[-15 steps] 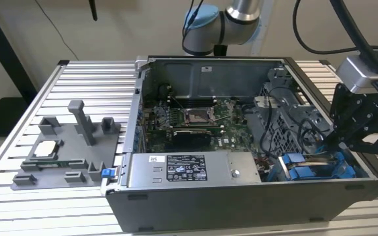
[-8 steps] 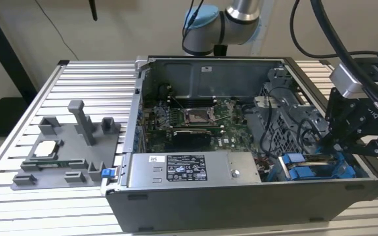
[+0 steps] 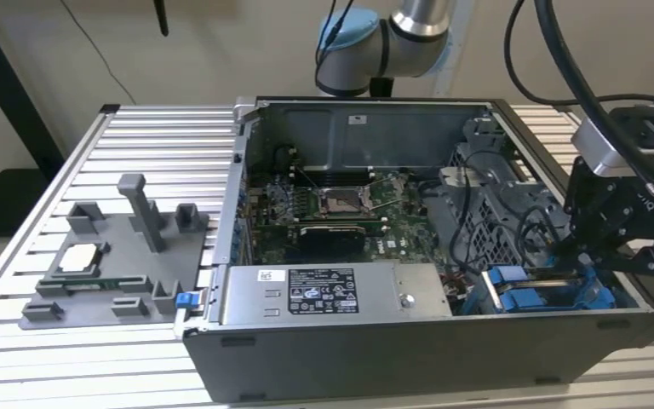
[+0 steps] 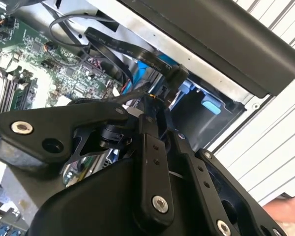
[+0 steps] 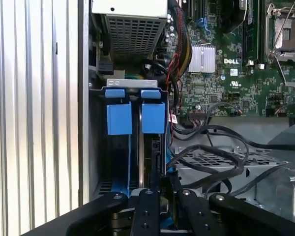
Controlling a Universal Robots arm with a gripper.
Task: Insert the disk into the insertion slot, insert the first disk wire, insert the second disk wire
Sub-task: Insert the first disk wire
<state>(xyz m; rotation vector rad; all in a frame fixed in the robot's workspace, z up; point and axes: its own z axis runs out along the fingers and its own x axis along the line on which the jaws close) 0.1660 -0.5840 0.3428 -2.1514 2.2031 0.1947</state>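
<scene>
The insertion slot (image 5: pixel 96 147) is the grey drive cage in the case corner at the exterior view's right (image 3: pixel 497 285). The disk stands edge-on inside it, showing its blue carrier tab (image 5: pixel 153 118), with a second blue tab (image 5: pixel 119 118) beside it. My gripper (image 3: pixel 586 271) hangs over this cage. In the second wrist view its fingers (image 4: pixel 147 147) converge to a point (image 4: pixel 155 103) (image 5: pixel 162 189), shut on the black connector (image 4: pixel 176 77) of a flat black disk wire (image 4: pixel 118 46). The connector sits just above the disk's edge (image 5: pixel 155 152). Which disk wire it is I cannot tell.
A silver power supply box (image 3: pixel 327 294) (image 5: pixel 130 19) lies next to the cage. The motherboard (image 3: pixel 327 204) (image 5: pixel 226 64) fills the case floor. Loose black cables (image 5: pixel 211 147) cross a perforated metal bracket beside the cage. A grey fixture with parts (image 3: pixel 111 256) stands on the slatted table (image 3: pixel 157 136).
</scene>
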